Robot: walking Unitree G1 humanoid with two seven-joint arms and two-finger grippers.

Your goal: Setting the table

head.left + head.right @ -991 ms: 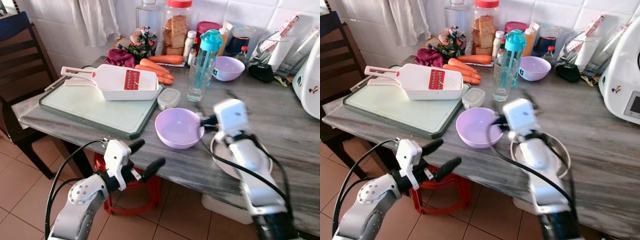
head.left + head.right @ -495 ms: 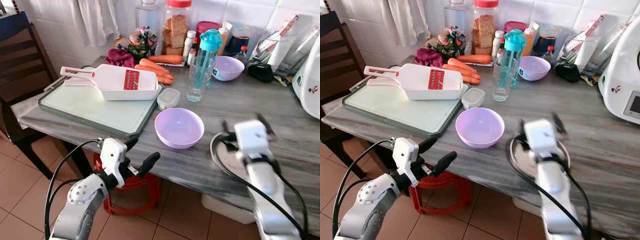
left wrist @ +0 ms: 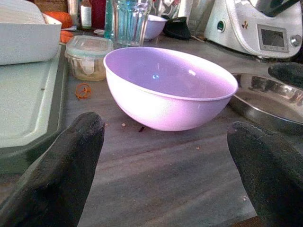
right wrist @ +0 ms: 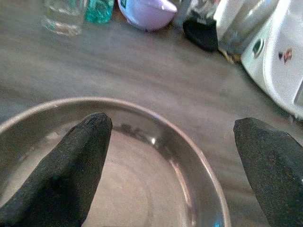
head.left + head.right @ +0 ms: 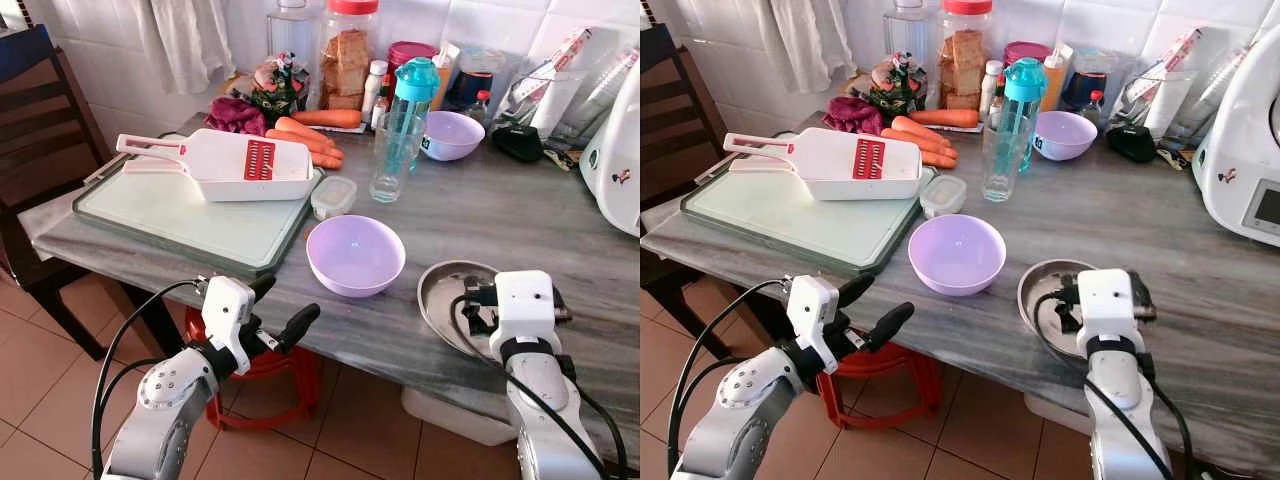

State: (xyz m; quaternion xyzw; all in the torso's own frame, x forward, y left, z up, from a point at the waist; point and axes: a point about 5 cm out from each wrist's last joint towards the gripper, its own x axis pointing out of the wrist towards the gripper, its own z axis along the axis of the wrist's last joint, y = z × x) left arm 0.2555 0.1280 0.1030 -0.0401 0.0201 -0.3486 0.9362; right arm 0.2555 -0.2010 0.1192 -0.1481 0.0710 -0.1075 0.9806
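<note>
From the head cam, the round lilac plastic bowl (image 5: 355, 254) sits on the grey marble table (image 5: 480, 215), between the pale green cutting board (image 5: 190, 215) and a shallow round steel plate (image 5: 445, 300). The right gripper (image 4: 173, 165) hangs over that plate, though its fingers are hidden behind the wrist here. The left gripper (image 5: 285, 310) floats off the table's front edge, spread. Left wrist cam adds a small lidded container (image 3: 89, 56) beside the bowl. Right wrist cam shows the right gripper's fingers wide apart, empty, probably just above the plate.
</note>
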